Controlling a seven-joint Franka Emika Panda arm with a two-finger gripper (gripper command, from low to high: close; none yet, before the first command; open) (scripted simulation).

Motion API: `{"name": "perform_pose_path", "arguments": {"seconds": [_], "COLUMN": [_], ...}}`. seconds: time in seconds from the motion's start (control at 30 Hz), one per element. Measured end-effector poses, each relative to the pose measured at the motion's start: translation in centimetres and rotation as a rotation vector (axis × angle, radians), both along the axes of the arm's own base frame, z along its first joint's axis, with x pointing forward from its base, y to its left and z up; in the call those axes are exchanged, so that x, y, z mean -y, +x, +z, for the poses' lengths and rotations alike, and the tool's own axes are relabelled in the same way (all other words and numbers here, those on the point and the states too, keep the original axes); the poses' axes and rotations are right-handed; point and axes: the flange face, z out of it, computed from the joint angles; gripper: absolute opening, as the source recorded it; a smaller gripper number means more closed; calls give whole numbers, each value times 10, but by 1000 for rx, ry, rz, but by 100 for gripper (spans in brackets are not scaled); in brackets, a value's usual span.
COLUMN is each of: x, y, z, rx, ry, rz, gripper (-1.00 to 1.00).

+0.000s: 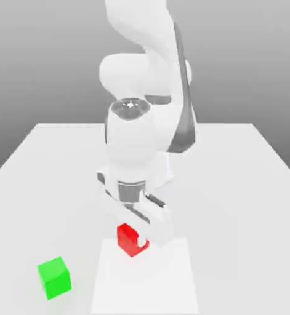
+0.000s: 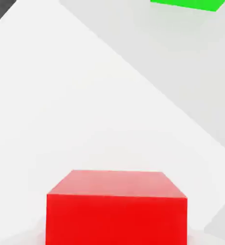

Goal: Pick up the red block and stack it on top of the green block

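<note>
we have the fingers point(image 1: 142, 237) closed on the red block point(image 1: 130, 239), low over the white desk point(image 1: 233, 184). it looks rigid, light, matte; flat opposite faces suit gripping. the green block point(image 1: 54, 277) sits apart.

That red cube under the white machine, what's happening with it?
A white robot arm has reached down over the table and its gripper is shut on the red block, the jaws pressed against its sides. The block looks to be held up in the air, above a paler patch of the surface. The green block sits apart, towards the exterior view's left, with nothing on it. The red block is meant to go on top of the green one, so the stacking is not yet done.
</note>
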Motion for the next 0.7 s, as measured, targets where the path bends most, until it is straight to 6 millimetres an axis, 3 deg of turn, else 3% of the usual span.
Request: {"name": "perform_pose_path", "arguments": {"seconds": [0.07, 0.13, 0.3, 0.4, 0.47, 0.57, 0.6, 0.7], "x": [-1, 14, 84, 147, 158, 160, 160, 160], "y": [-2, 5, 46, 60, 66, 68, 68, 68], "z": [9, 18, 38, 49, 37, 2, -7, -7], "rx": [-3, -4, 0, -3, -5, -5, -5, -5], "ry": [0, 6, 18, 9, 4, 2, 2, 2], "rz": [5, -49, -275, -442, -470, -476, -476, -476], "gripper": [-100, -100, -100, -100, -100, -100, 100, 100]}}
